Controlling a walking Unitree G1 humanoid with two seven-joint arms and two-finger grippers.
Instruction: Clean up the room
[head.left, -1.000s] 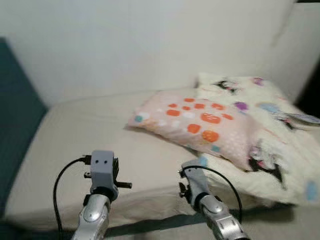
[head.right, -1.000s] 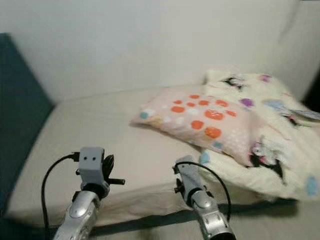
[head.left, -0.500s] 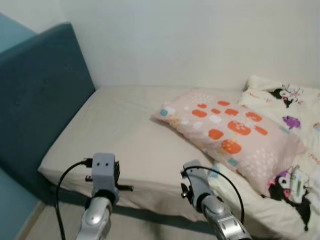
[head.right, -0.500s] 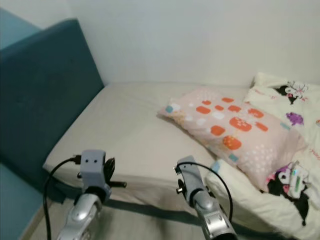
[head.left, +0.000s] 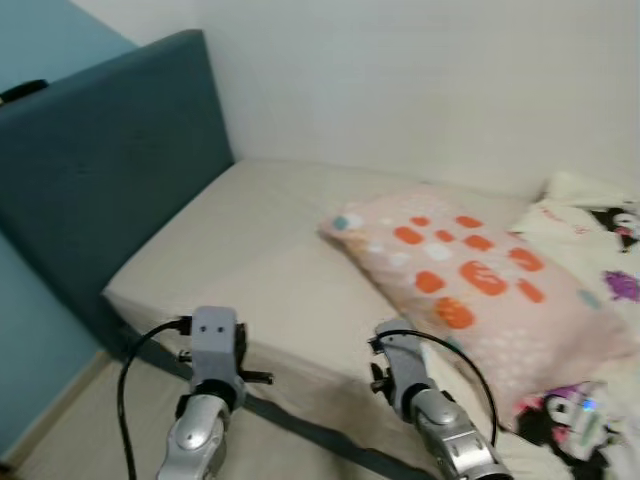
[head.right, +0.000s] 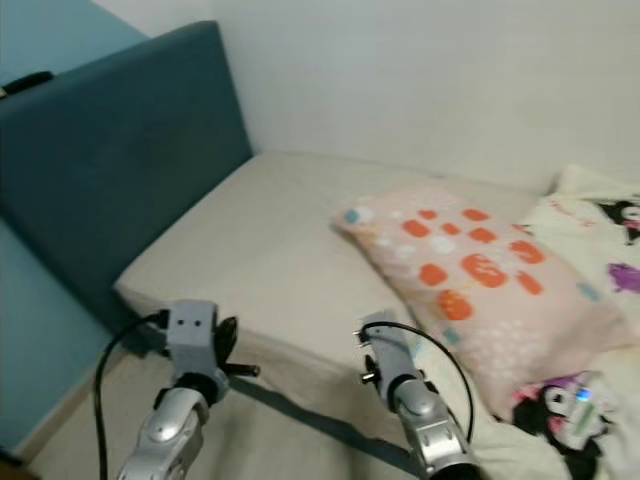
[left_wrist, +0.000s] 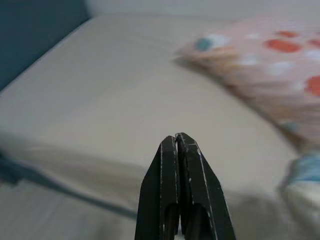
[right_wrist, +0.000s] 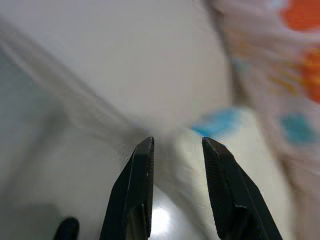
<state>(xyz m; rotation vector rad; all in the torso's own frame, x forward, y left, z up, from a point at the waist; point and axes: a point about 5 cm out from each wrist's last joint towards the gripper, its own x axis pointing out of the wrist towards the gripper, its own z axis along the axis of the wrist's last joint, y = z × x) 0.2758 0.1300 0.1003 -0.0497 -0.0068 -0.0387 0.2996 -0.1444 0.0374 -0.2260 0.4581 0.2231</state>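
Note:
A pink pillow (head.left: 480, 270) with orange and white spots lies across the cream bed (head.left: 250, 250). To its right sits a white blanket (head.left: 600, 225) printed with cartoon figures, spilling over the bed's near edge. Both my arms are raised in front of the bed's near edge. My left gripper (left_wrist: 176, 137) is shut with nothing in it, pointing at the bare mattress. My right gripper (right_wrist: 176, 144) is open and empty, close to the mattress edge where the blanket (right_wrist: 220, 145) hangs down.
A dark teal headboard (head.left: 110, 150) stands at the bed's left end against a light blue wall (head.left: 30, 340). A white wall (head.left: 420, 80) runs behind the bed. Pale floor (head.left: 110, 420) shows in front of the bed at lower left.
The camera has swung left and moved a little closer: the headboard and floor have come into view and the pillow and blanket have shifted right. Both arms keep the same pose.

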